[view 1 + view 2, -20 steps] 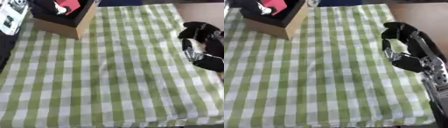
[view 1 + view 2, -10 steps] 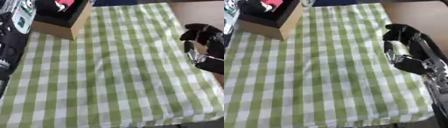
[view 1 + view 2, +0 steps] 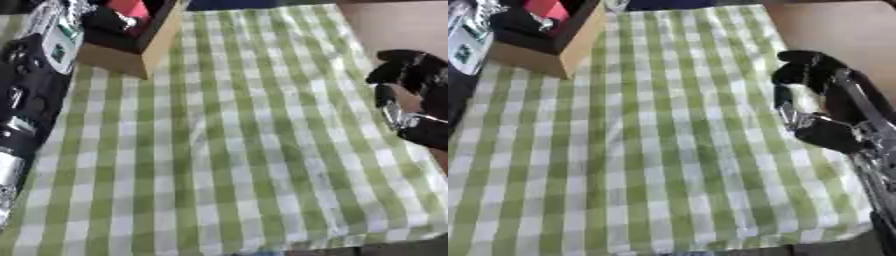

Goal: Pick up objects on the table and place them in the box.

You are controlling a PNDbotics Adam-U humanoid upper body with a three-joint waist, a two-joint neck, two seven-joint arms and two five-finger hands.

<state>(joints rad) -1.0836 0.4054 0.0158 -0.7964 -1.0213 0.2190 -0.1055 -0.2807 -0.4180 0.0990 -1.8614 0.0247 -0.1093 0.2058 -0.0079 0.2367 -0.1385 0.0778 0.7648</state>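
The box [image 3: 557, 47] sits at the far left corner of the checked cloth [image 3: 227, 150], its top cut off by the frame. A red thing [image 3: 544, 9] and a dark thing [image 3: 518, 22] lie inside, too blurred to name. The right hand [image 3: 815, 95] hovers at the cloth's right edge, fingers curled, holding nothing. The left arm [image 3: 26, 100] shows; its hand is in the box, at the red thing.

a: where's the box [image 3: 131, 50]?
b: far left corner of the green checked cloth, a wooden box, open on top.
a: what's inside?
b: something red [image 3: 131, 7] and something black [image 3: 518, 22].
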